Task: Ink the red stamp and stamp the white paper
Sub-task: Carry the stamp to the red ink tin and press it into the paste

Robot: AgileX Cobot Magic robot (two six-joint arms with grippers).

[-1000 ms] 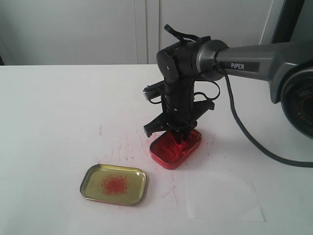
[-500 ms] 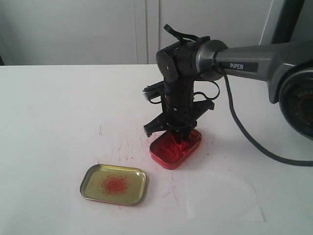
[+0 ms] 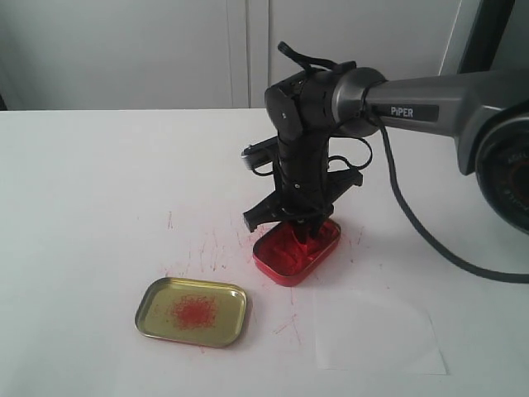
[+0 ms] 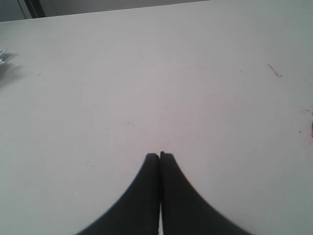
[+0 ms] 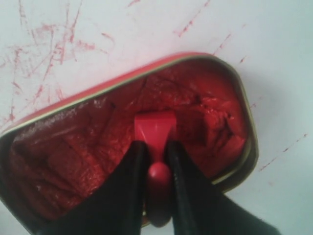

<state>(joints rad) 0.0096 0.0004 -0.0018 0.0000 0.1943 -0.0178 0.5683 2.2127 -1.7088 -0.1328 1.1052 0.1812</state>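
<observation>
Red stamp (image 5: 155, 126) between right hand (image 5: 155, 145) fingers, base in ink tin (image 5: 112, 85).

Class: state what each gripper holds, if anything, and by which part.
The right gripper holds the red stamp by its handle, base in the ink tin. The left gripper is shut, holding nothing.

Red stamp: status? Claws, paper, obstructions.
Right claw shut on small red T-shaped stamp, base in red ink-paste tin. Left claw shut, empty. Nothing on thin white paper sheet, no imprint visible.

Bare table (image 3: 99, 190) around white paper (image 3: 376, 331), gold lid (image 3: 192, 312) apart.
</observation>
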